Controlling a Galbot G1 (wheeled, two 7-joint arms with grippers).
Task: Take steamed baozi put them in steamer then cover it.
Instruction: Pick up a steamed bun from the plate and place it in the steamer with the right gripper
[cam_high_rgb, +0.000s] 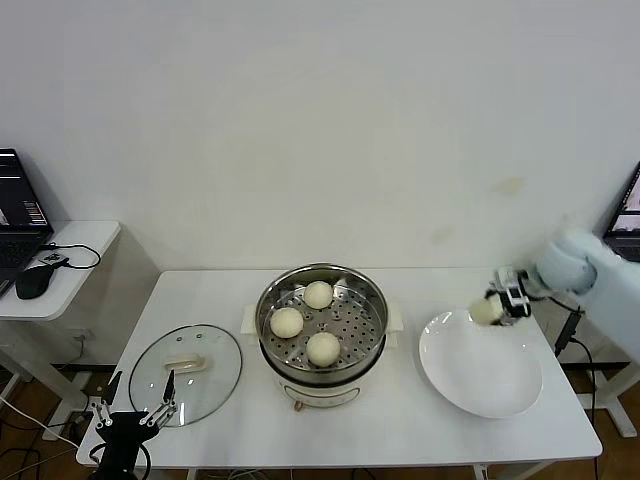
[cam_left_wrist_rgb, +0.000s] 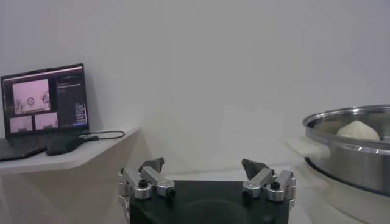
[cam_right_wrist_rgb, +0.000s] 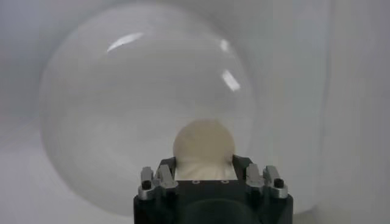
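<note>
The steamer (cam_high_rgb: 322, 287) stands mid-table, a shiny perforated basket on a white pot base, with three cream-white baozi (cam_high_rgb: 318, 294) (cam_high_rgb: 286, 322) (cam_high_rgb: 323, 348) in it. Another baozi (cam_high_rgb: 486, 311) (cam_right_wrist_rgb: 203, 145) is held between the jaws of my right gripper (cam_high_rgb: 494, 308) (cam_right_wrist_rgb: 204, 165), shut on it just above the far edge of the white plate (cam_high_rgb: 480, 372) (cam_right_wrist_rgb: 122, 109). The cover (cam_high_rgb: 186, 372), a clear glass lid with a cream handle, lies flat at the table's front left. My left gripper (cam_high_rgb: 137, 410) (cam_left_wrist_rgb: 204, 167) waits open and empty beside it, with the steamer (cam_left_wrist_rgb: 350, 140) rim in its view.
A side desk (cam_high_rgb: 60, 250) at the left carries a laptop (cam_high_rgb: 18, 215) (cam_left_wrist_rgb: 42, 109) and a mouse (cam_high_rgb: 33, 281). A second screen (cam_high_rgb: 627, 212) shows at the right edge. A cable (cam_high_rgb: 570, 335) hangs by the table's right end.
</note>
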